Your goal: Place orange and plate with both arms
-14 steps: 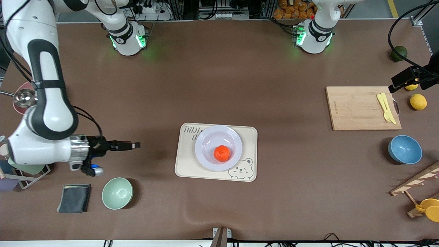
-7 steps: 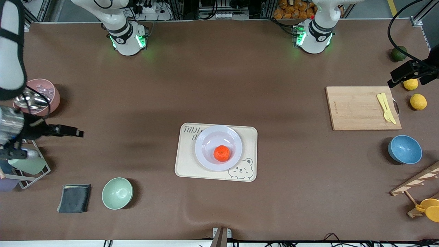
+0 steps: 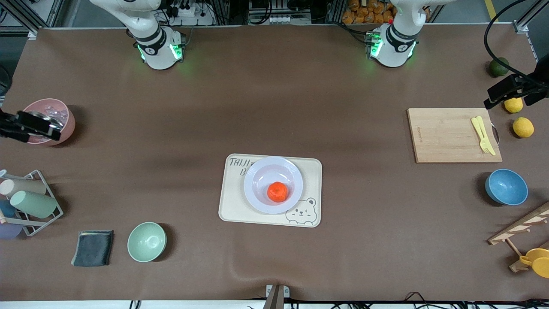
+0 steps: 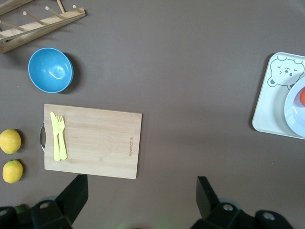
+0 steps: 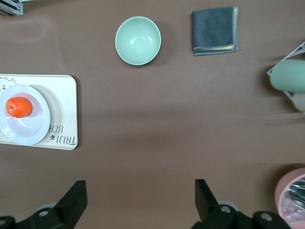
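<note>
We find the orange (image 3: 277, 191) resting in the plate (image 3: 257, 176), which sits on the bear tray (image 3: 312, 171); placement appears complete. The right gripper (image 5: 138, 202) hangs by the pink bowl (image 3: 64, 124), the left gripper (image 4: 139, 200) over the lemons (image 3: 523, 127), both wide open, empty, well apart from the plate. We judge nothing remains but parking; open table lies between.

I work in a robotics lab: my two bases (image 3: 159, 48) are bolted to a brown-matted worktop (image 3: 274, 107), with aluminium framing (image 3: 25, 15), cables and power strips (image 3: 188, 10) along its edge.
</note>
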{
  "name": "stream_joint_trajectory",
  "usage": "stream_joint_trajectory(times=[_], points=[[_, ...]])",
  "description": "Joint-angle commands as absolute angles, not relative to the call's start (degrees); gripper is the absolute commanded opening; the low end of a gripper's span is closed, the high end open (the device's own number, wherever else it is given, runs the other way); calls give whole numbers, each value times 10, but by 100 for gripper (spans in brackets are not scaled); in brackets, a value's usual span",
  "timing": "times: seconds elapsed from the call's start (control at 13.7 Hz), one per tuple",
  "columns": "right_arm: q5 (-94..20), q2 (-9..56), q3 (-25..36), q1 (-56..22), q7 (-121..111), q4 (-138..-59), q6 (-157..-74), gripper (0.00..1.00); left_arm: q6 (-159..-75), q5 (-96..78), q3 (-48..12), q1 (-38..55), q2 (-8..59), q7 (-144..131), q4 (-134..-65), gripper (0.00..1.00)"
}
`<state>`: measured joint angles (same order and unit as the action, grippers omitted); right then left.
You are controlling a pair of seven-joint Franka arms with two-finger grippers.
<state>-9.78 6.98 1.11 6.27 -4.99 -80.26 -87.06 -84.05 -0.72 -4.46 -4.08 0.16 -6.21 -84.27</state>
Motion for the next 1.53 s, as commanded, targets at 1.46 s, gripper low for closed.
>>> stream_joint_trajectory(times=[1.46], points=[[21,17,16,22,5,-865,-903,100,-843,5,-69,-30,4,-53,-860,100]])
